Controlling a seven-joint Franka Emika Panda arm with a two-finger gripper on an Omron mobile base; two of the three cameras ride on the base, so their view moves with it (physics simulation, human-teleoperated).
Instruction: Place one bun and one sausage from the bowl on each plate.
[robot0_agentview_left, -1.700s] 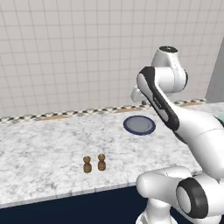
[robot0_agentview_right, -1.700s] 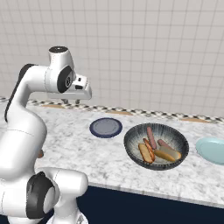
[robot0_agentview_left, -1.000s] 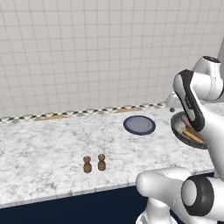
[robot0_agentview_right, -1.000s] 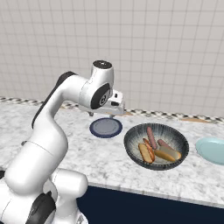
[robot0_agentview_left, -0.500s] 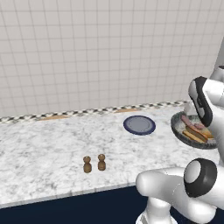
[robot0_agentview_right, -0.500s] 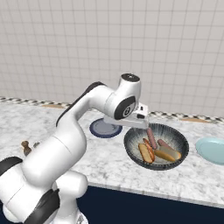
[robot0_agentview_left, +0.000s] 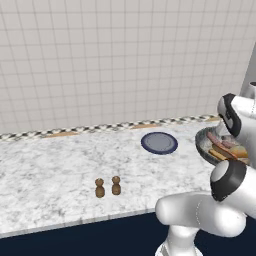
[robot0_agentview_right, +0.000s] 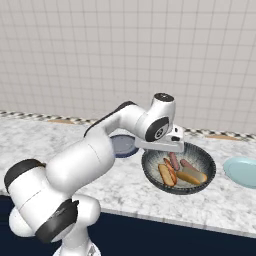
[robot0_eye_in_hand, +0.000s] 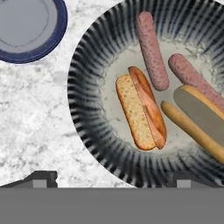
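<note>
The large dark ribbed bowl (robot0_eye_in_hand: 87, 87) lies straight below my hand. Inside it are two pink sausages (robot0_eye_in_hand: 152, 50) (robot0_eye_in_hand: 192, 78), a split bun (robot0_eye_in_hand: 140, 111) in the middle and a second bun (robot0_eye_in_hand: 199, 120) at the right. My gripper (robot0_eye_in_hand: 111, 179) is open, its fingertips (robot0_eye_in_hand: 41, 178) wide apart above the bowl's near rim with nothing between them. The dark navy plate (robot0_eye_in_hand: 26, 26) sits empty beside the bowl. From the right base the hand hangs over the bowl (robot0_agentview_right: 200, 156), with the navy plate (robot0_agentview_right: 122, 145) behind the arm and the pale blue plate (robot0_agentview_right: 242, 171) empty at far right.
Two small brown shakers (robot0_agentview_left: 100, 188) (robot0_agentview_left: 116, 185) stand near the marble counter's front edge, well left of the navy plate (robot0_agentview_left: 159, 143). The bowl (robot0_agentview_left: 202, 142) sits at the right, partly behind my arm. A tiled wall closes the back of the counter.
The arm has swung to the right, from above the bare counter to over the bowl. The gripper stayed open and holds nothing.
</note>
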